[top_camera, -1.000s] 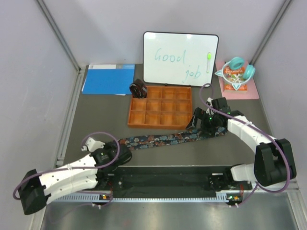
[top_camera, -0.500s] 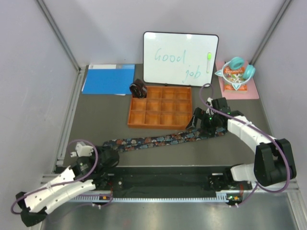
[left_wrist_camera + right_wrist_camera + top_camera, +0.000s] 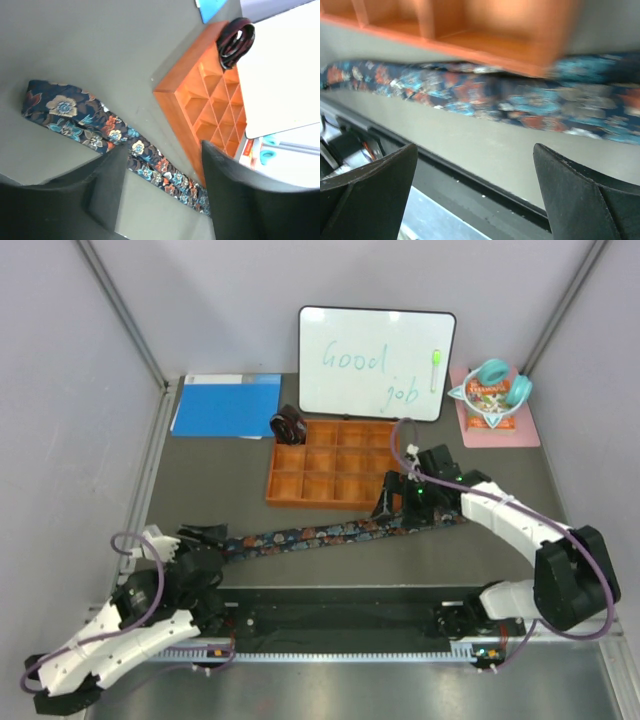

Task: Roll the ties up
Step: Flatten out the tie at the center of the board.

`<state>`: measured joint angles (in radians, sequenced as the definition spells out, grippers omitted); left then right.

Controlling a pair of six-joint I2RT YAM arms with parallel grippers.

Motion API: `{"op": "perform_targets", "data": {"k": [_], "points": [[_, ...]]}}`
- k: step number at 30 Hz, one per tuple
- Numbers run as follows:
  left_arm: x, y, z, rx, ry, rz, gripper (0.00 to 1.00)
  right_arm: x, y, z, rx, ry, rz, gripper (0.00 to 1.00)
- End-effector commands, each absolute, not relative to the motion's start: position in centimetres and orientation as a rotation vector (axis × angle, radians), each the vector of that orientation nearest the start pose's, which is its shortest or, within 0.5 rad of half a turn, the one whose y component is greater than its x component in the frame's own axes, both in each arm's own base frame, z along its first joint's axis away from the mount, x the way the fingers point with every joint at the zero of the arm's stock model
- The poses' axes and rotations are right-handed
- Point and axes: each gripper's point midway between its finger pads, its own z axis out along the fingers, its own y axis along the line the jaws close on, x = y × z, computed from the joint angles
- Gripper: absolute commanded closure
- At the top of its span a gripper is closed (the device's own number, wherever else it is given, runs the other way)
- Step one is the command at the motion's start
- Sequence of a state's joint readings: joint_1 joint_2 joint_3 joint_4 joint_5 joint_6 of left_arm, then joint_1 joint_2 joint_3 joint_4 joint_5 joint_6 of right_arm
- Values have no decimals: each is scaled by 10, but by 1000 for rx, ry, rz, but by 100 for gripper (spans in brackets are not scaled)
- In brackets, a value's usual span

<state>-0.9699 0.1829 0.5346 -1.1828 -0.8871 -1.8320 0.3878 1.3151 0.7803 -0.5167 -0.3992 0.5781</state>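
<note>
The navy floral tie lies flat as a long strip across the mat, in front of the orange tray. Its wide end lies just beyond my left gripper, which stands open with nothing between its fingers. My right gripper hovers open above the tie's other half, by the tray's front right corner. The dark maroon tie is a coil at the tray's back left corner, also seen coiled on the tray's corner in the left wrist view.
A whiteboard stands behind the tray, a blue folder lies back left, and teal headphones rest on a pink pad back right. A black rail runs along the near edge between the arm bases.
My left arm drew back to the left, dragging the floral tie's wide end that way, then its jaws opened and let the tie go. The right gripper shifted slightly left along the tie.
</note>
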Motion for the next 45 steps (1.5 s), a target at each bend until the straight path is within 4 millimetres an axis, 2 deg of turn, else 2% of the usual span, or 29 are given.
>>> {"op": "perform_targets", "data": {"k": [1, 2, 3, 4, 6, 7, 8, 10, 11, 12, 13, 14, 15, 16, 17, 19, 20, 21, 23, 26, 31, 36, 40, 42, 43, 44, 45], "points": [[163, -44, 162, -1109, 1782, -590, 47, 241, 231, 120, -100, 2600, 881, 1], [165, -51, 159, -1088, 1803, -582, 52, 234, 247, 121, -187, 2594, 909, 1], [164, -61, 150, -1038, 1867, -569, 56, 239, 257, 122, -252, 2574, 907, 1], [169, -75, 152, -1024, 1875, -613, 58, 240, 266, 121, -298, 2569, 894, 1], [167, -96, 130, -974, 2016, -546, 62, 243, 286, 126, -414, 2538, 861, 2], [166, -101, 122, -971, 2060, -514, 65, 243, 291, 112, -441, 2580, 824, 4], [165, -106, 109, -963, 2117, -446, 67, 247, 301, 117, -478, 2556, 824, 12], [161, -112, 94, -964, 2181, -410, 74, 241, 318, 104, -562, 2573, 798, 27], [162, -118, 88, -961, 2194, -414, 77, 239, 325, 100, -585, 2579, 791, 41], [161, -120, 83, -961, 2206, -419, 79, 243, 333, 102, -589, 2564, 785, 47], [159, -126, 79, -964, 2227, -455, 83, 238, 340, 100, -616, 2563, 778, 60], [155, -124, 65, -968, 2243, -453, 85, 242, 349, 96, -617, 2556, 781, 66], [156, -130, 62, -982, 2238, -501, 86, 243, 355, 95, -609, 2554, 791, 71], [152, -132, 55, -991, 2255, -518, 87, 240, 362, 92, -624, 2558, 797, 81], [148, -130, 44, -1009, 2263, -520, 89, 243, 370, 90, -623, 2561, 801, 83], [146, -130, 37, -1028, 2267, -536, 91, 240, 384, 87, -637, 2564, 818, 87], [145, -129, 35, -1026, 2269, -539, 92, 241, 393, 91, -646, 2548, 831, 89], [145, -129, 35, -1020, 2268, -541, 93, 242, 397, 83, -641, 2561, 810, 91], [146, -128, 34, -983, 2274, -518, 93, 241, 409, 81, -657, 2548, 799, 94], [144, -124, 27, -955, 2307, -444, 94, 245, 419, 68, -645, 2546, 768, 99], [142, -122, 18, -928, 2334, -387, 95, 249, 421, 42, -610, 2575, 724, 100], [146, -121, 19, -916, 2310, -397, 95, 248, 409, 24, -594, 2602, 653, 100], [148, -121, 19, -896, 2303, -394, 94, 238, 397, 12, -592, 2642, 631, 100], [151, -123, 20, -889, 2294, -396, 94, 233, 394, 15, -579, 2642, 652, 100], [153, -121, 19, -880, 2287, -375, 94, 225, 384, 7, -578, 2668, 637, 100], [154, -121, 20, -880, 2281, -371, 94, 225, 384, 14, -557, 2653, 659, 100], [156, -121, 20, -880, 2273, -371, 94, 221, 379, 12, -555, 2662, 656, 100]]}}
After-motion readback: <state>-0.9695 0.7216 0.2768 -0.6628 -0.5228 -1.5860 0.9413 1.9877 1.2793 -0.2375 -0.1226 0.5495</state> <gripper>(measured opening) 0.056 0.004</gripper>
